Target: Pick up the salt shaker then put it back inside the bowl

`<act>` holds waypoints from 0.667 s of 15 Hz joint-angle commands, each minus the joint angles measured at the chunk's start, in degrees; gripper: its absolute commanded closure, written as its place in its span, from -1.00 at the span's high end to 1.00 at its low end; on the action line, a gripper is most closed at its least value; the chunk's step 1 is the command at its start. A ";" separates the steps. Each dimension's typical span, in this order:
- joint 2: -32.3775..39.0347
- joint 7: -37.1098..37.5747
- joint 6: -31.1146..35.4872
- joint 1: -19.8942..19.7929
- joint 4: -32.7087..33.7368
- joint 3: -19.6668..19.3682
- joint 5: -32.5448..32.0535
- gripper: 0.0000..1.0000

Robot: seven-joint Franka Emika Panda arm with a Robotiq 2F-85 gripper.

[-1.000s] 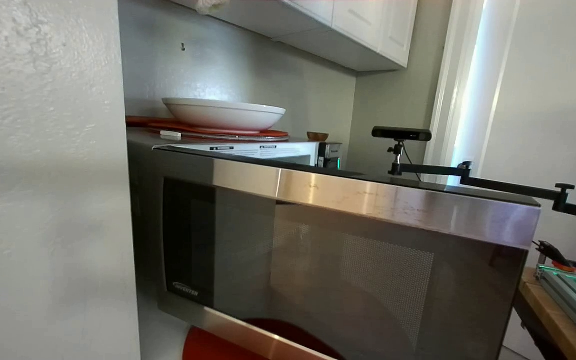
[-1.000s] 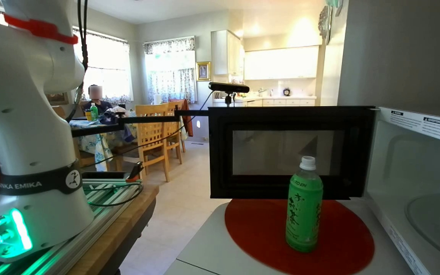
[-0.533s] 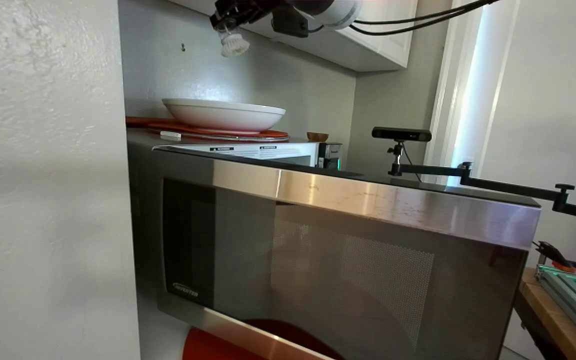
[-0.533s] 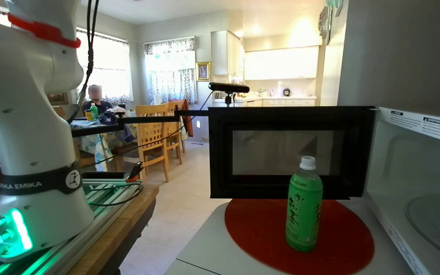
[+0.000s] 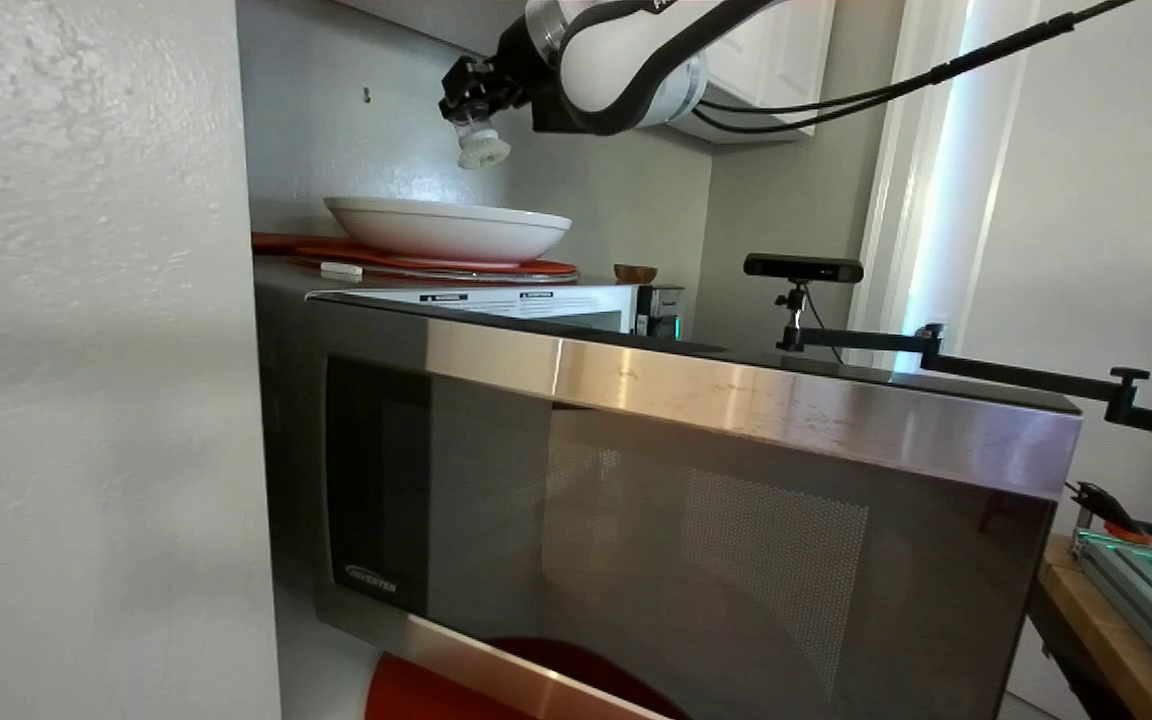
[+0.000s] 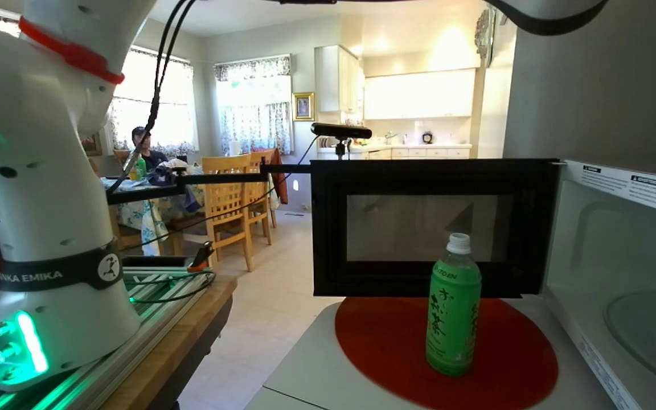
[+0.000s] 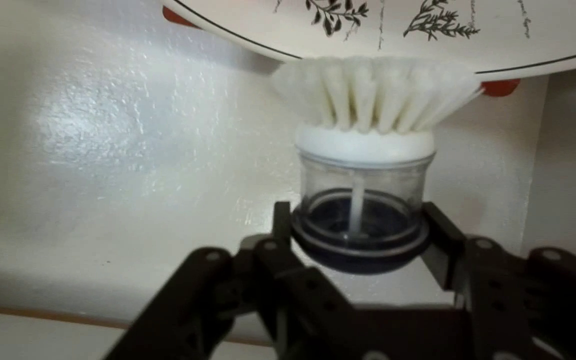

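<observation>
The white bowl (image 5: 446, 232) stands upright on a red-edged tray (image 5: 548, 267) on top of the microwave. The wrist view shows the plant drawings inside the bowl (image 7: 443, 50). My gripper (image 5: 466, 108) is above the bowl, mouth tilted down. In the wrist view my gripper (image 7: 358, 235) is shut on the dark end of a small brush (image 7: 365, 142) with a clear body and white bristles. In an exterior view the brush (image 5: 483, 150) hangs bristles down, apart from the bowl's rim. No other shaker-like thing shows; a plain salt shaker is hidden or out of view.
The microwave door (image 5: 686, 400) stands open. White wall cabinets (image 5: 766, 60) hang near the arm. A small white block (image 5: 341, 270) and a brown bowl (image 5: 635, 272) are near the tray. A green bottle (image 6: 454, 319) and a camera on an arm (image 5: 802, 267) stand nearby.
The arm has come down into view in both exterior views. The gripper and brush have moved down and a little right, closer above the bowl. The bowl has not moved.
</observation>
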 commanded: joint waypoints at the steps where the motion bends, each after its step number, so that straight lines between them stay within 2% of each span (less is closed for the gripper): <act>1: 6.96 6.73 3.82 5.49 1.81 -9.03 4.37 -0.24; 4: 9.90 8.97 6.56 6.54 1.39 -10.06 7.36 -0.24; 10: 9.79 9.37 8.63 3.50 1.14 -3.90 6.49 -0.24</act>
